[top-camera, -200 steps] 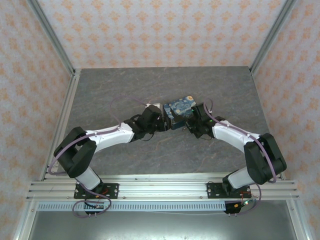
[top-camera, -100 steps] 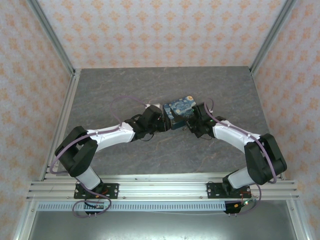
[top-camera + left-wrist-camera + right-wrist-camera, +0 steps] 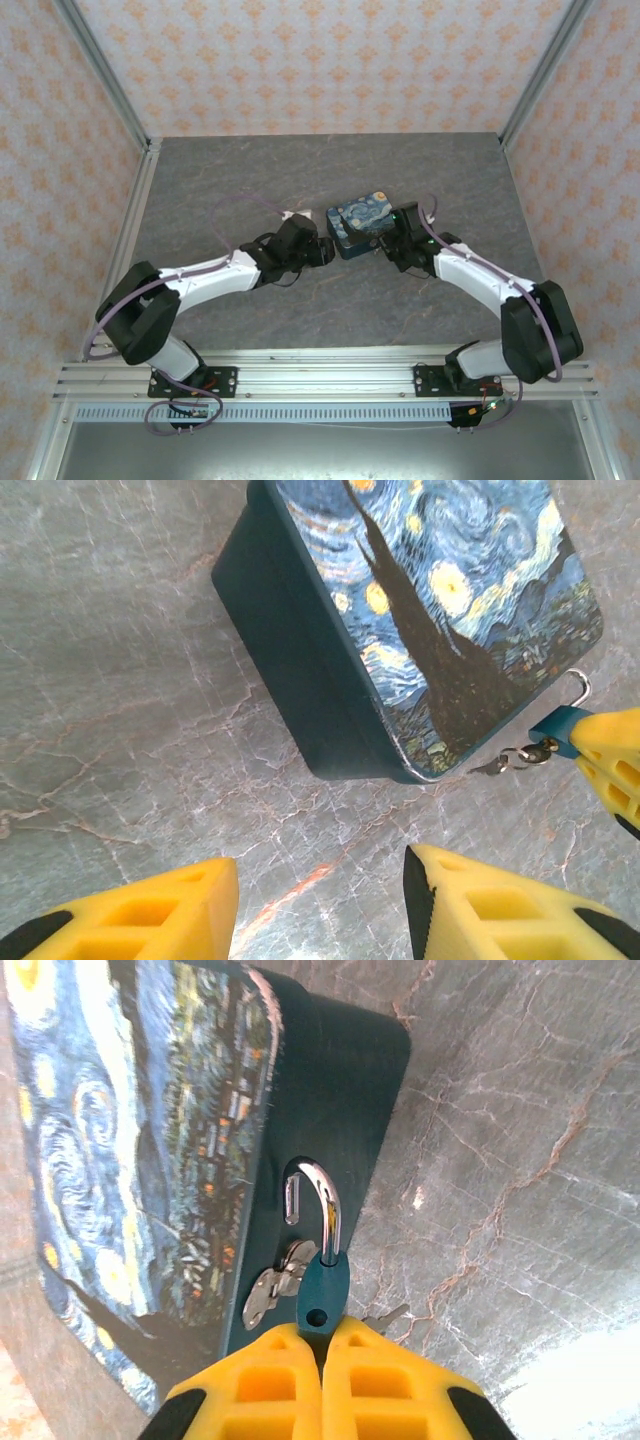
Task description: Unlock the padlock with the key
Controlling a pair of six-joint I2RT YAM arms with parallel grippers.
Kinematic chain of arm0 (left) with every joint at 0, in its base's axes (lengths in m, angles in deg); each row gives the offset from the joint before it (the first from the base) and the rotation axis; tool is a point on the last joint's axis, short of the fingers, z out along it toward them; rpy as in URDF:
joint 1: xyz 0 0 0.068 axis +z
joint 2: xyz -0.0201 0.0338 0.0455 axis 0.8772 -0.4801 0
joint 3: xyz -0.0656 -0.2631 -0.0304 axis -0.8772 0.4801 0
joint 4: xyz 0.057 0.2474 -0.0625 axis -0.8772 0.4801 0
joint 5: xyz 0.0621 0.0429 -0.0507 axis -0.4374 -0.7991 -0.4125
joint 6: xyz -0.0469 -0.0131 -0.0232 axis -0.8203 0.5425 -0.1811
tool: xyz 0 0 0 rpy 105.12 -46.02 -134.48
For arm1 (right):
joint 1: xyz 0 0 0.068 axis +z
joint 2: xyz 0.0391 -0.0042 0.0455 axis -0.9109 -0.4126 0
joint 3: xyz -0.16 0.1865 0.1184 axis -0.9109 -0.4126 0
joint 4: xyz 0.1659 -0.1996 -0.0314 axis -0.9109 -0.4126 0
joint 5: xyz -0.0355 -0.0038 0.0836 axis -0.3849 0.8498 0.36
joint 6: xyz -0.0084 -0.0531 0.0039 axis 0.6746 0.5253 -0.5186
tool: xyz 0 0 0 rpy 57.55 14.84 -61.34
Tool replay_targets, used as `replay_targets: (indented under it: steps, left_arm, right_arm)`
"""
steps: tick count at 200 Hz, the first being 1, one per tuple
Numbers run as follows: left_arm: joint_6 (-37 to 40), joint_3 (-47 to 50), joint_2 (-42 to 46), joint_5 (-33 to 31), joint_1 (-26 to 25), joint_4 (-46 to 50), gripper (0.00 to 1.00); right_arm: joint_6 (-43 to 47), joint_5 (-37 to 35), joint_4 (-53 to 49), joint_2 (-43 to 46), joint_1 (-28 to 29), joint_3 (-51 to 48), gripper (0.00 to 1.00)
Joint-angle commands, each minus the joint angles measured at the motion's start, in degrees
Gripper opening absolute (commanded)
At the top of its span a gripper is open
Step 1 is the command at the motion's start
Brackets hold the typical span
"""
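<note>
A small dark blue box (image 3: 358,225) sits near the middle of the grey, stone-look table (image 3: 230,170), a little to the right. Its lid faces up and has a painting of a swirly night sky with yellow stars. Walls (image 3: 320,60) with little orange shapes stand at the left, right and far sides. Silver metal bars (image 3: 330,372) run along the near edge.

The padlock (image 3: 325,1295) is tiny, with a teal-blue body and a bright metal shackle whose short leg stands free of the body, so it is open. The right gripper (image 3: 322,1342) pinches its body over the tabletop (image 3: 250,180), near the middle and slightly toward the right edge. Small silver keys (image 3: 272,1288) hang just beside the body; whether one sits in the keyhole is unclear.
</note>
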Motion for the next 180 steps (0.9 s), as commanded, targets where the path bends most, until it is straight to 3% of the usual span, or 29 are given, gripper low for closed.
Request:
replay_targets:
  steps: [1,46,98,124,146,180]
  left_arm:
    - [1.2,0.6,3.3,-3.5,0.4,3.8,0.48]
    - [4.2,0.6,9.8,-7.1,1.5,10.6,0.49]
    - [8.7,-0.6,20.8,-15.0,5.7,26.9,0.53]
    - [9.1,-0.7,27.9,-21.4,9.6,36.2,0.74]
    - [9.3,1.1,34.3,-21.7,14.6,39.4,0.96]
    - [7.7,3.8,40.2,-17.4,20.8,43.3,1.0]
  right_arm:
    - [0.9,-3.4,-2.3,3.6,-0.3,2.1,0.0]
    - [3.9,-4.5,-6.8,9.0,-0.4,4.5,0.0]
    - [11.3,-0.6,-13.5,9.3,-0.2,12.5,0.0]
    - [15.8,0.3,-17.6,5.1,3.6,18.6,0.0]
    - [17.5,2.9,-17.9,-1.3,8.5,22.9,0.0]
    - [18.6,9.7,-14.8,-15.9,17.1,30.8,0.0]
